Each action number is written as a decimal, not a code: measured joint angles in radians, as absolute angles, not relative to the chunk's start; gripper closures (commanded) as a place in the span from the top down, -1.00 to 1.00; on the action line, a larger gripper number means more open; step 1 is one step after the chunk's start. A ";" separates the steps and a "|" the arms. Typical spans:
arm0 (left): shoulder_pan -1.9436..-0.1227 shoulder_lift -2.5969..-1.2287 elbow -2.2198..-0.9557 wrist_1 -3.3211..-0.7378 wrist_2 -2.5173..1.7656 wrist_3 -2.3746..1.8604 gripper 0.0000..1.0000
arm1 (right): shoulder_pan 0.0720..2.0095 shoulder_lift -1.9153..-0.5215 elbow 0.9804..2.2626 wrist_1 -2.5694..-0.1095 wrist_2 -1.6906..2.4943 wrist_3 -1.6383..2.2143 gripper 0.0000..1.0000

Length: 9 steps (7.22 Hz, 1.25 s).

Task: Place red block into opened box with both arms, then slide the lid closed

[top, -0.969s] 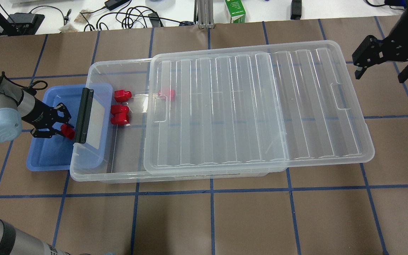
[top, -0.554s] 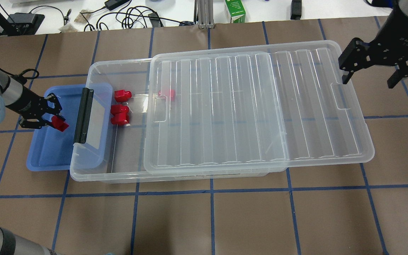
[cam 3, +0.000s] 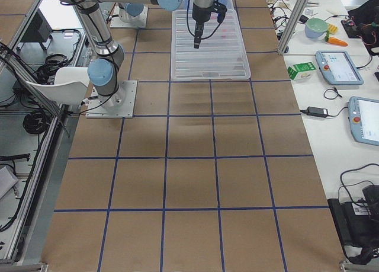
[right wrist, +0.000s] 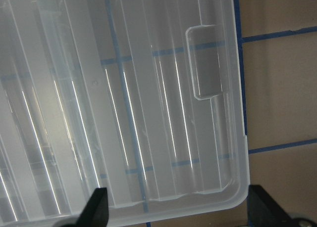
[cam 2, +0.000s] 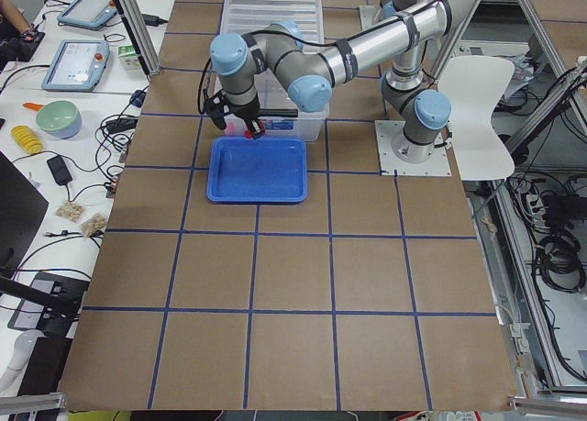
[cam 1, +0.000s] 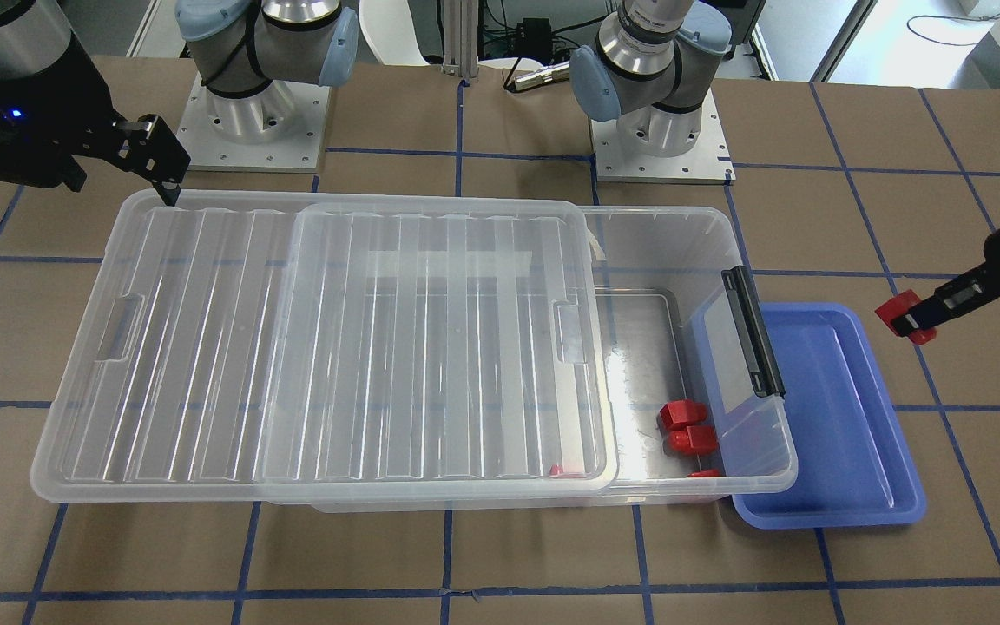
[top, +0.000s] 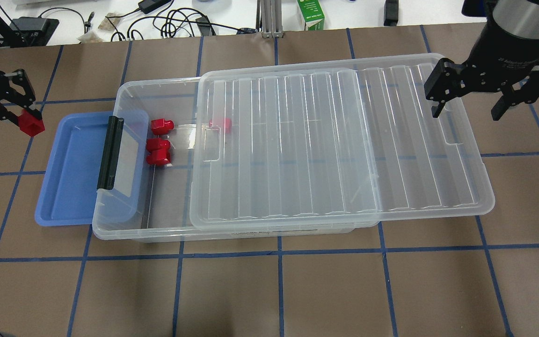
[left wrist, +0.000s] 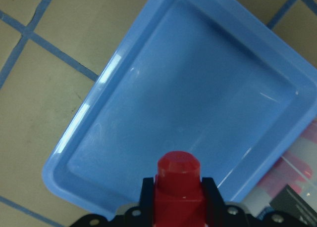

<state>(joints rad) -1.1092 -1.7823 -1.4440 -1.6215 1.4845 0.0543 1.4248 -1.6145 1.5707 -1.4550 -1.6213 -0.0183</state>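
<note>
My left gripper (top: 24, 118) is shut on a red block (top: 32, 126) and holds it in the air over the blue tray (top: 70, 187). In the left wrist view the red block (left wrist: 178, 183) sits between the fingers, stub outward, over the blue tray (left wrist: 148, 113). The clear box (top: 120, 99) has its left part open, with three more red blocks (top: 158, 150) on its floor. The ribbed lid (top: 335, 140) lies slid to the right and overhangs the box. My right gripper (top: 468, 106) hangs open above the lid's far right corner (right wrist: 218, 187).
The box's black bar (top: 110, 152) lies over the tray's right edge. A green carton (top: 310, 14) and cables (top: 176, 21) sit on the white surface beyond the table. The arm bases (cam 1: 661, 139) stand on the near side of the box.
My left gripper has lifted the red block out of the blue tray. My right gripper has moved left over the lid's corner.
</note>
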 measured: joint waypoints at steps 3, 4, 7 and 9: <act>-1.352 -1.764 -1.505 -1.524 1.491 0.067 -1.00 | 1.304 -1.612 1.574 -1.457 -1.628 -0.134 1.00; -1.389 -1.762 -1.593 -1.400 1.491 0.058 -1.00 | 1.279 -1.611 1.575 -1.458 -1.624 -0.158 1.00; -1.445 -1.743 -1.802 -1.152 1.497 0.007 -1.00 | 1.277 -1.624 1.591 -1.450 -1.614 -0.137 1.00; -1.478 -1.741 -1.833 -1.133 1.520 -0.012 -1.00 | 1.327 -1.638 1.594 -1.441 -1.591 -0.069 1.00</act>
